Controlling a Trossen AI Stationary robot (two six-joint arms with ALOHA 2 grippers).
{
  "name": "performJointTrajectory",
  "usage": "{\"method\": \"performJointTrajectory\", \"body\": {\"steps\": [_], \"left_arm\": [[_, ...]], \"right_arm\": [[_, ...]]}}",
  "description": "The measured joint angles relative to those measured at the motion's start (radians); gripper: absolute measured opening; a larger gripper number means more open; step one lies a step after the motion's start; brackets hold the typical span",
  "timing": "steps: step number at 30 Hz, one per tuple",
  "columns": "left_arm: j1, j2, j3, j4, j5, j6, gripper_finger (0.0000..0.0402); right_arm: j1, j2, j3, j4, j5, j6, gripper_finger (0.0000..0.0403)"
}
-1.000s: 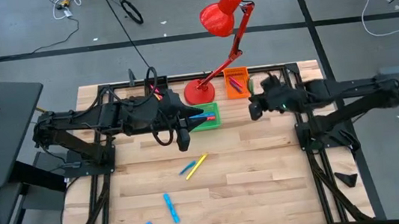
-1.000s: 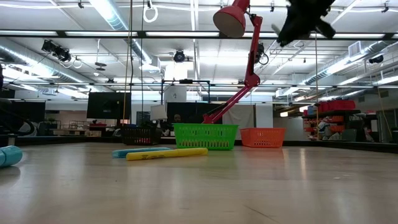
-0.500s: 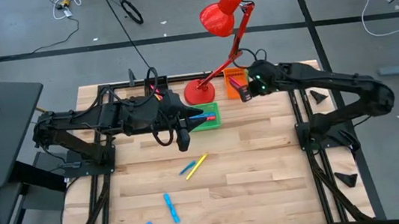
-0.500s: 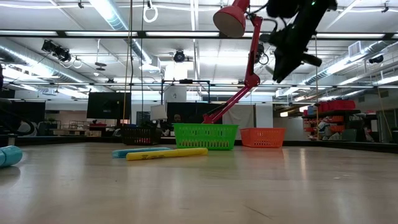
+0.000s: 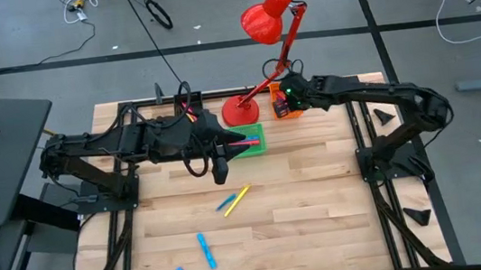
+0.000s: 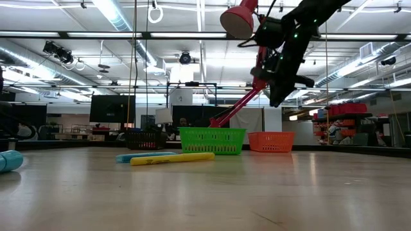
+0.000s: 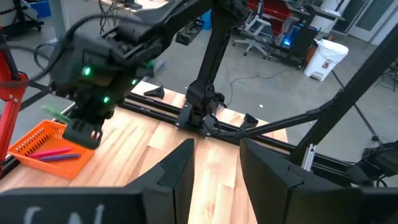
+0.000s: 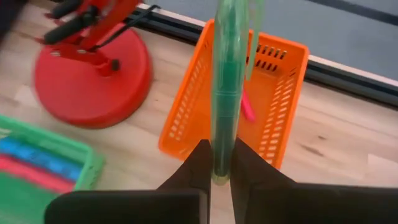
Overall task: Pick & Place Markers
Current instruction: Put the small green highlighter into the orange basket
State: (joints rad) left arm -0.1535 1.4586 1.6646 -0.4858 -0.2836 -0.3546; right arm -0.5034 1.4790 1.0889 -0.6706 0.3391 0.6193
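Note:
My right gripper (image 8: pixel 217 169) is shut on a green marker (image 8: pixel 224 74) and hovers over the orange bin (image 5: pixel 284 103), next to the red lamp's base (image 8: pixel 93 74). A pink marker (image 8: pixel 247 107) lies in that bin. My left gripper (image 7: pixel 214 165) is open and waits by the green bin (image 5: pixel 247 140), which holds blue and red markers. A yellow marker (image 5: pixel 242 193) and three blue ones (image 5: pixel 206 251) lie flat on the table. My right gripper pinches the green marker between its two fingers near one end (image 8: pixel 219 155). The marker runs across the fingers and sticks out up and toward the far side. The fingers slant down from the table's right. The marker is lifted clear, above the orange bin (image 8: pixel 273 81).
The red lamp's arm (image 5: pixel 283 44) rises close beside my right gripper. A black bin (image 6: pixel 144 138) stands at the table's far side, left of the green bin (image 6: pixel 212 140). Bare wood lies on the table's near right part (image 5: pixel 322 216).
My right gripper has moved toward the table's left and far edge and come down, from beside the orange bin to over it, carrying the green marker.

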Motion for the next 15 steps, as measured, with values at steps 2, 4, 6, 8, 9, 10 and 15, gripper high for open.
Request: {"method": "performJointTrajectory", "body": {"steps": [2,4,6,8,9,10,15], "left_arm": [[0.0,0.0,0.0,0.0,0.0,-0.001,0.0135],[0.0,0.0,0.0,-0.001,0.0,-0.001,0.0135],[0.0,0.0,0.0,-0.002,0.0,-0.001,0.0135],[0.0,0.0,0.0,-0.009,0.0,-0.001,0.0135],[0.0,0.0,0.0,-0.01,0.0,-0.002,0.0135],[0.0,0.0,0.0,-0.01,0.0,-0.005,0.0135],[0.0,0.0,0.0,-0.021,0.001,-0.021,0.0135]], "right_arm": [[-0.001,0.03,0.0,0.01,0.042,0.0,0.002],[-0.007,0.056,0.0,0.029,0.076,-0.002,0.002],[-0.019,0.083,0.0,0.038,0.08,-0.007,0.002],[-0.031,0.105,0.0,0.049,0.08,-0.01,0.002],[-0.036,0.115,0.0,0.051,0.08,-0.01,0.002],[-0.044,0.126,0.0,0.05,0.08,-0.01,0.002],[-0.075,0.162,-0.038,0.099,0.08,-0.01,0.002]]}}
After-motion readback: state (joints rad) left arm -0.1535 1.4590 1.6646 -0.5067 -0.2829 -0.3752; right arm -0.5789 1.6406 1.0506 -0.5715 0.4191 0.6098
